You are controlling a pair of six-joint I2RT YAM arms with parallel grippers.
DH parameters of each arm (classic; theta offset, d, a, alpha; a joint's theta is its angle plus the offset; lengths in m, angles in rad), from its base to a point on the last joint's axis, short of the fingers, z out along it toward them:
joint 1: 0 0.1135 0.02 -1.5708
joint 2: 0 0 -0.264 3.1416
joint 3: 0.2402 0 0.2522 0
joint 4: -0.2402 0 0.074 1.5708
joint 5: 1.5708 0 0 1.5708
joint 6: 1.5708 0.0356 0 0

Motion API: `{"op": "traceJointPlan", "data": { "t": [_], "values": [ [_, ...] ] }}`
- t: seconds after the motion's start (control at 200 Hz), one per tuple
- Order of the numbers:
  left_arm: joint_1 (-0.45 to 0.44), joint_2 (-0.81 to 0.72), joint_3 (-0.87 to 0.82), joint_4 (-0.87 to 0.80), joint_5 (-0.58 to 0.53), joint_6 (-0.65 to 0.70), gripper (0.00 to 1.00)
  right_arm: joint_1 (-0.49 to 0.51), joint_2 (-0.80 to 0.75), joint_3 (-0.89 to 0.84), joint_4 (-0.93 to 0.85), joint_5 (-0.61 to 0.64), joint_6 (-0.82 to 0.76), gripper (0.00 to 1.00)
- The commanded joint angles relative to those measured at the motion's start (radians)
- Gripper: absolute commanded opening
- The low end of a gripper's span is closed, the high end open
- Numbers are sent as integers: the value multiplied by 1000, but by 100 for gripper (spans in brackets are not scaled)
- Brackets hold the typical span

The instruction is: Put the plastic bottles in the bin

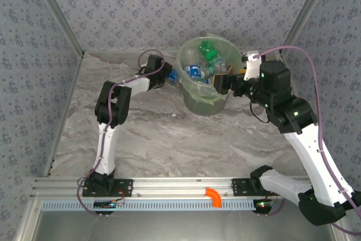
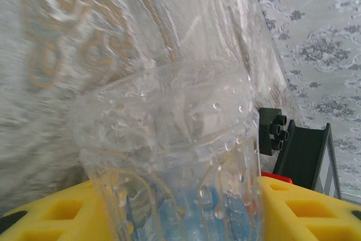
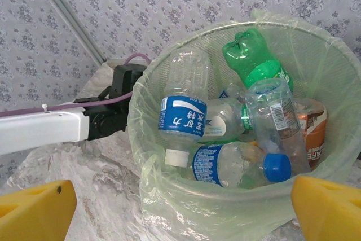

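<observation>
A clear plastic bottle (image 2: 175, 156) with a blue label and water drops fills the gap between the yellow fingers (image 2: 304, 207) of my left gripper (image 2: 177, 218), which presses it on both sides. From above, that gripper (image 1: 168, 76) sits on the table just left of the bin (image 1: 197, 99). The bin (image 3: 169, 196), pale green and translucent, holds several bottles: a green one (image 3: 254, 57), a clear one with a blue label (image 3: 183, 111), one lying with a blue cap (image 3: 237, 165). My right gripper (image 3: 180, 213) stands open beside the bin's right side (image 1: 227, 81).
The left arm (image 3: 45, 128) reaches up to the bin's left side. A black studded piece and a dark slanted plate show against the patterned back wall. An orange hook (image 1: 214, 197) sits on the front rail. Open marbled table lies in front of the bin.
</observation>
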Motion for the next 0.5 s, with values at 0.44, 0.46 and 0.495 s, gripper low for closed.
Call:
{"op": "traceJointPlan", "data": {
  "t": [0.44,0.46,0.495],
  "values": [
    [55,-466,-208,-74,-50,253,50,-9,-60,-31,27,42,22,100],
    [56,-486,-218,-79,-55,258,50,-8,-61,-32,27,41,23,100],
    [58,-518,-234,-83,-59,263,50,-8,-63,-33,29,40,28,100]
  ]
}}
